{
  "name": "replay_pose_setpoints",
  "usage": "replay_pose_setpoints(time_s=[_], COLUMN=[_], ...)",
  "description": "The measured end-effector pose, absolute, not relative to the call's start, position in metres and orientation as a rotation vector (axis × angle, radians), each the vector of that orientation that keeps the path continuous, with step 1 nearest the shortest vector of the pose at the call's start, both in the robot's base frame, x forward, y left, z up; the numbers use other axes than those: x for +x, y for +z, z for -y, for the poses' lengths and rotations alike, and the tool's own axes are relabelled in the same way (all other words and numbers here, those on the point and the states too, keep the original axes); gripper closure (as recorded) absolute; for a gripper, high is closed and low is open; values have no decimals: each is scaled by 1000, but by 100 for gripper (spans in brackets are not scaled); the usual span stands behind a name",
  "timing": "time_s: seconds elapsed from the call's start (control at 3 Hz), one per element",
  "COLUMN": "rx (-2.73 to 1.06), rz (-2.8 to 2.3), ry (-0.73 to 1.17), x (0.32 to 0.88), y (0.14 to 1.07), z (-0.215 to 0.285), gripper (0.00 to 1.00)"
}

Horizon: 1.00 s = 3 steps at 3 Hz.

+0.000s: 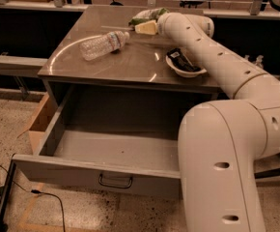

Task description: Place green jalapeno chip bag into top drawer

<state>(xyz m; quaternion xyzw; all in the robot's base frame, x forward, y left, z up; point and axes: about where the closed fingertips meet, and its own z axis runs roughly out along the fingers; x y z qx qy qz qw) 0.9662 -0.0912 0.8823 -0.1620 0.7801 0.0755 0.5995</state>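
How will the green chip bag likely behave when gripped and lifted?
The chip bag looks crumpled and puffy, so it is probably light and will give under a pinch. Its film may be slippery. The gripper sits beside it at the far edge of the table; the bag would likely sag while carried to the drawer.

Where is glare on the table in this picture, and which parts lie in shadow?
Camera view: a curved bright reflection crosses the tabletop beside the plastic bottle, with a small bright spot near the front edge. Camera view: the rear of the open top drawer is shadowed under the tabletop. Camera view: the tool, at the table's far edge beside the green chip bag, is evenly lit.
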Motion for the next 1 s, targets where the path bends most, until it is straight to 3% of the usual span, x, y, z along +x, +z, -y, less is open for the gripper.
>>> replay_pose_setpoints(time_s=[1.0], rx=[-251], rz=[-1847], ry=[211], x=[988], y=[883], z=[118], gripper=[0])
